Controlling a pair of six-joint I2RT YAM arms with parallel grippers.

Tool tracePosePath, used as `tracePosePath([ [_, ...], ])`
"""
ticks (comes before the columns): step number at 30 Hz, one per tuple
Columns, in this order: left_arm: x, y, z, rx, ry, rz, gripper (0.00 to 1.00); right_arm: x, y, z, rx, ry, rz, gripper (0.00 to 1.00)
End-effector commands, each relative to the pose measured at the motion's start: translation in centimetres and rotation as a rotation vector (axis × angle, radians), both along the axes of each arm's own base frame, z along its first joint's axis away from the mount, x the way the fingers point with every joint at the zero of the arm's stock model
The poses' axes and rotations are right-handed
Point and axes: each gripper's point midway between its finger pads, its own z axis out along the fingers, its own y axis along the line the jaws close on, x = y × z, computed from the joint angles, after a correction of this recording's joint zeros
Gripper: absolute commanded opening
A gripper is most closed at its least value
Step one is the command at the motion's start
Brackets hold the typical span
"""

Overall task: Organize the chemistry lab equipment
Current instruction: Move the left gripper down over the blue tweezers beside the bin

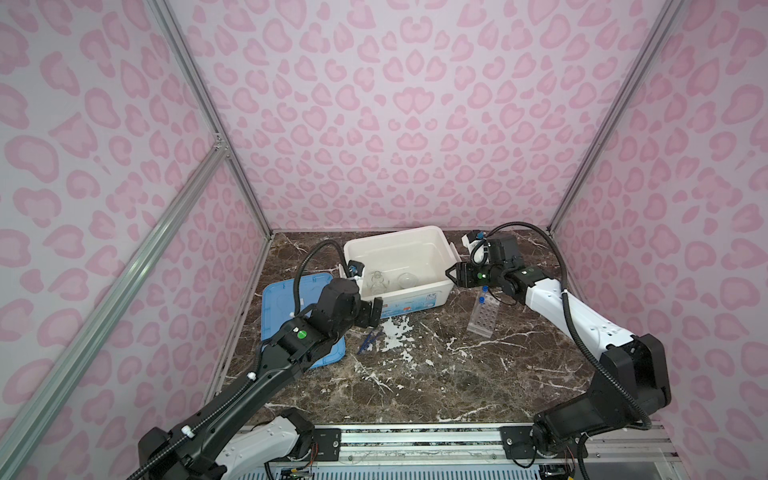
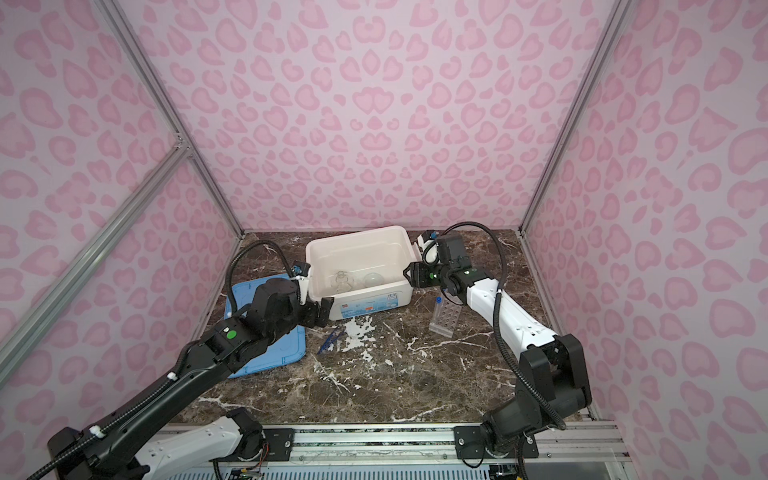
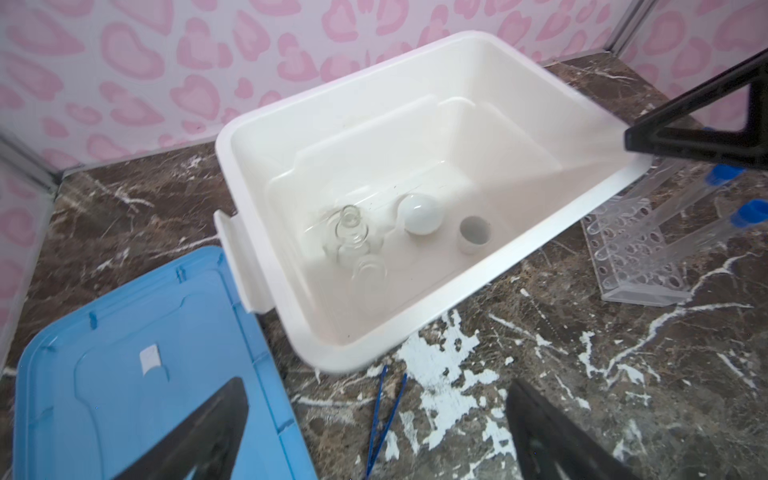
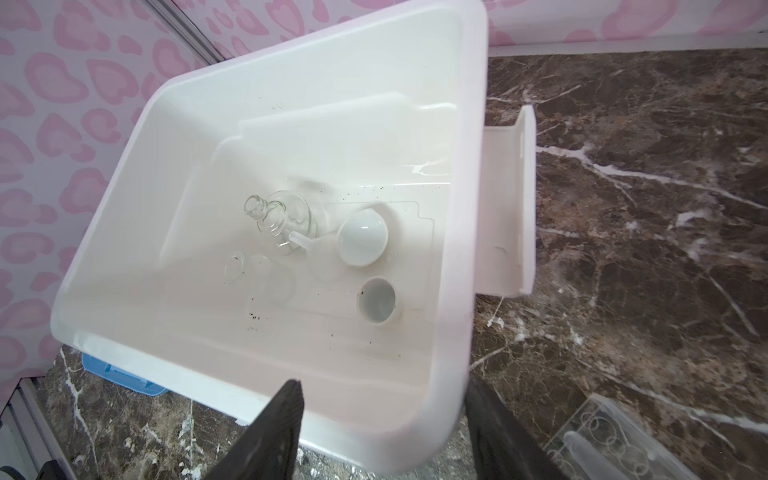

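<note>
L gripper (image 1: 372,313) wide, empty, by near-left corner of bin (image 1: 409,293); R gripper (image 1: 450,275) jaws apart, empty, at its right rim; flasks (image 3: 349,232), bowls (image 3: 419,214) inside

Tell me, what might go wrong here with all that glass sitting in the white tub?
The right gripper hovers at the rim of the white bin; a bump might jolt the glass flask against the white bowls. The rack with its blue-capped tubes stands close beside that arm, so a careless swing could tip it. The thin tweezers lie flat near the open left gripper and may slip from a pinch.
</note>
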Motion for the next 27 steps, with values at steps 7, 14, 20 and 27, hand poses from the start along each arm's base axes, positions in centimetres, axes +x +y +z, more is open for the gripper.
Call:
tracePosePath([
  [7,-3.7,3.2,-7.7,-0.084,0.148,0.156,0.99,0.6,0.6,-0.3,0.014,-0.002,0.019,0.64],
  [14,-4.2,2.3,-12.0,-0.024,0.249,0.152,0.96,0.5,0.5,-0.5,0.008,0.000,0.015,0.65],
  [20,-4.0,1.1,-13.9,-0.023,0.281,0.125,0.94,0.3,0.3,-1.1,-0.002,0.013,0.009,0.65],
  [27,-3.5,-0.5,-15.1,0.000,0.320,0.066,0.89,0.2,0.2,-1.3,-0.002,0.018,0.006,0.65],
])
